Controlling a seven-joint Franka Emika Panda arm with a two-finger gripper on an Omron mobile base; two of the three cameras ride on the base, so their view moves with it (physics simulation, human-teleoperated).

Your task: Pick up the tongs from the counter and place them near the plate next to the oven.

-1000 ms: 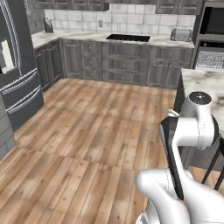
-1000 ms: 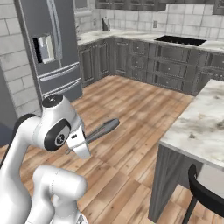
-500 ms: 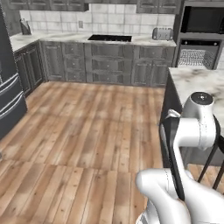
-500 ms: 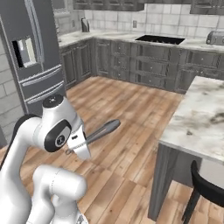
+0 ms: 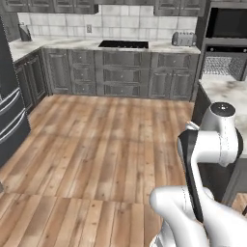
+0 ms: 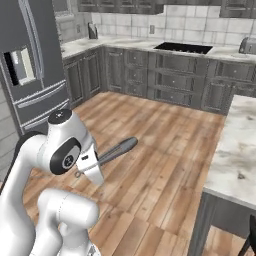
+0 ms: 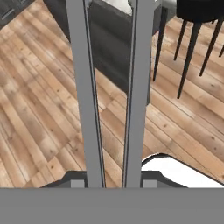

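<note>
Tongs (image 7: 109,87) sit in my gripper (image 7: 107,183): in the hand view their two long grey arms run straight up from between the finger tips, side by side with a narrow slot of floor showing between them, so I read the jaws as drawn in tight on the tongs. From the right base view I see the same tongs (image 6: 116,150) sticking out level from the folded arm, held above the wooden floor (image 6: 150,130) and well apart from any worktop.

On the left base view the far counter (image 5: 62,44) runs along the back wall, marbled white over dark grey cabinets, with a black cooktop (image 5: 123,44) set into it and a chrome toaster (image 5: 183,38) at its right end, just beside the tall oven column (image 5: 226,43). A second stretch of marbled counter (image 5: 224,89) lies near me on the right of that view, and it shows again at the right edge of the right base view (image 6: 237,150). A steel fridge (image 6: 32,65) stands at the left of the right base view; its door has a pale dispenser panel, but I cannot make out any lettering on it. I find no brand, label or writing that I can read anywhere. In the hand view, past the tongs, I see a dark cabinet panel (image 7: 113,48) and the thin black legs of a stool (image 7: 188,43) standing on the planks.
</note>
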